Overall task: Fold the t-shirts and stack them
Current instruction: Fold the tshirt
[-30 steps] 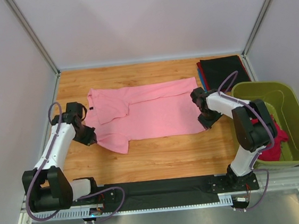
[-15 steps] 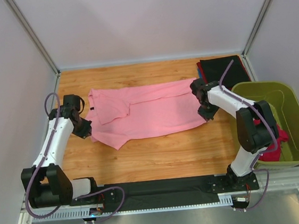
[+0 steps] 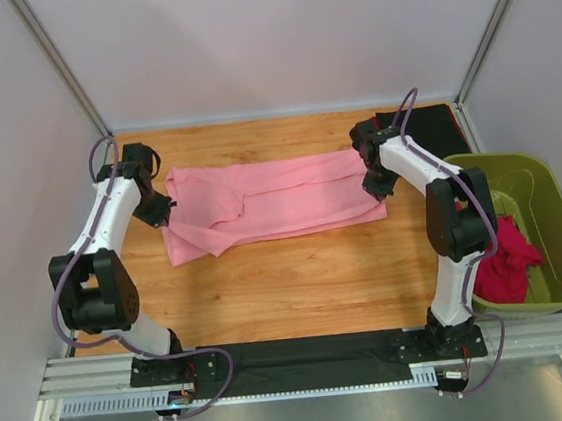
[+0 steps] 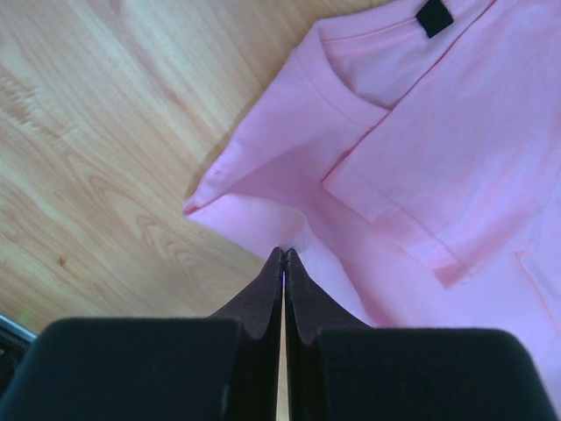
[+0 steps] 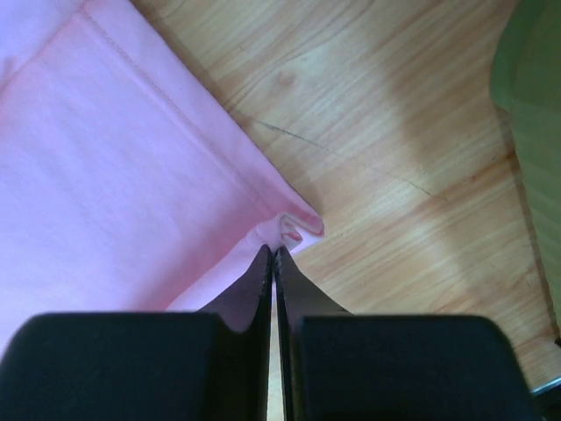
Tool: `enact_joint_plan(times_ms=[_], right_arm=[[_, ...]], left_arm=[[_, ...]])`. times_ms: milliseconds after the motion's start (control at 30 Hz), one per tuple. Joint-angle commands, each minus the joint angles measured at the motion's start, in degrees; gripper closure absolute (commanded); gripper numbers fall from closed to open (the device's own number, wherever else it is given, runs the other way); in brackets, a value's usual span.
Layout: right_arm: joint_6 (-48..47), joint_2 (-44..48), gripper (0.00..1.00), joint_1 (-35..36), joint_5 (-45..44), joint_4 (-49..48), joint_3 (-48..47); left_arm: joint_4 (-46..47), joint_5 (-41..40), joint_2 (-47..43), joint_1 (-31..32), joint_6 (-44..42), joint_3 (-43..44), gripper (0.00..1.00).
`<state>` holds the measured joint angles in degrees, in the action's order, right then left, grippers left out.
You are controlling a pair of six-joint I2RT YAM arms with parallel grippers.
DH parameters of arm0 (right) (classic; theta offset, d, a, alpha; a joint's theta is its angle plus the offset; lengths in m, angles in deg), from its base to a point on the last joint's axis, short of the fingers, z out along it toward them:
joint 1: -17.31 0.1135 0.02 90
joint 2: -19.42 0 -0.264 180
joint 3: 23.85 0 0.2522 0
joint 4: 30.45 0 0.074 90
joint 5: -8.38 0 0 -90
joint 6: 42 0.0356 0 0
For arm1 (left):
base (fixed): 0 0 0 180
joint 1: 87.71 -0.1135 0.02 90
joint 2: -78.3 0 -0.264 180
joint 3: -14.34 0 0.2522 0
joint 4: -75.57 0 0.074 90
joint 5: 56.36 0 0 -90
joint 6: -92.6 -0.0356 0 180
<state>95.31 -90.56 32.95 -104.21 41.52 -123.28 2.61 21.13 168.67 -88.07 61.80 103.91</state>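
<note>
Both left fingers (image 4: 261,303) and right fingers (image 5: 294,303) pinch opposite ends of the pink t-shirt (image 3: 280,200) on the table (image 3: 298,279).

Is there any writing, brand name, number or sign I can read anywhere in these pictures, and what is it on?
None can be read. The small black neck tag on the pink t-shirt shows no legible writing in the left wrist view. The green tub and the wooden table carry no lettering that shows.
</note>
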Motion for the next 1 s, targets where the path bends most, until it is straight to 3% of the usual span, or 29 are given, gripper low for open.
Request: enact_joint_plan(times_ms=[0, 233, 967], right_arm=[[-4.59, -2.52, 1.0, -1.92, 2.62, 0.32, -4.58], [-8.02, -5.95, 1.0, -4.04, 6.77, -1.09, -8.81], [-13.03, -14.21, 1.0, -6.93, 10.27, 0.76, -21.73]], left_arm=[[-0.74, -1.11, 3.05, 0.27, -1.72, 4.86, 1.0], [-1.71, -0.58, 11.31, 0.19, -4.0, 13.48, 1.0], [-6.1, -2.25, 24.41, 0.27, -5.15, 30.62, 1.0]])
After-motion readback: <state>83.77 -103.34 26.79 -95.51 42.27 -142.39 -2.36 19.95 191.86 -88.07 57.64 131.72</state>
